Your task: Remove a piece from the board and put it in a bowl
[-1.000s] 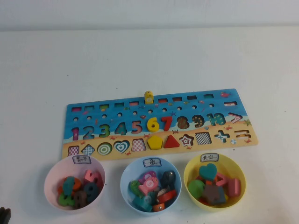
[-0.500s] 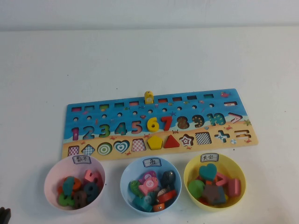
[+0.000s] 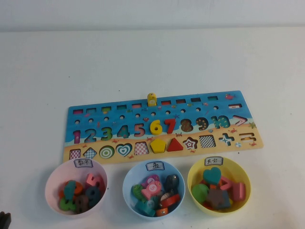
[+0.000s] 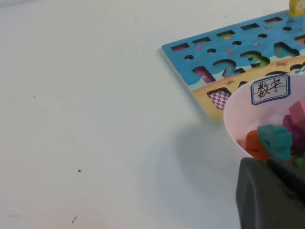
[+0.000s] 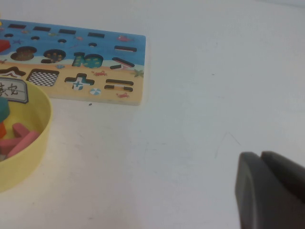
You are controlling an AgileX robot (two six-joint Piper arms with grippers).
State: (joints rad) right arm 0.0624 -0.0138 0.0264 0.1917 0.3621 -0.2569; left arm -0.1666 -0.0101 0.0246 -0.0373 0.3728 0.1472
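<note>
A: From the high view, where does the piece [image 3: 157, 144] lie?

B: It sits in its cut-out on the sandy strip of the board [image 3: 86, 110], just beside the red triangle [image 3: 175, 144] and below the yellow 6 [image 3: 155, 126]. The yellow bowl [image 3: 197, 172] stands on the tabletop [image 3: 152, 62] in front of the board's right end, with the light-blue bowl [image 3: 128, 179] in the middle and the pink bowl [image 3: 53, 176] on the left. All three carry coloured blocks. A small yellow peg [image 3: 151, 98] stands at the board's far edge.

A: And the tools in that view?

B: Only a dark sliver of the left tool [image 3: 4, 220] shows at the bottom left corner; the right one is out of that view.

A: The left wrist view?

B: The left tool [image 4: 272, 167] hangs near the pink bowl [image 4: 233, 124], its fingers pressed together and holding nothing. The board's left end [image 4: 183, 50] lies beyond.

A: The right wrist view?

B: The right tool [image 5: 263, 157] is over bare tabletop [image 5: 200, 95], well apart from the yellow bowl [image 5: 38, 129] and the board's right end [image 5: 136, 62]. Its two dark fingers appear pressed together, empty.
</note>
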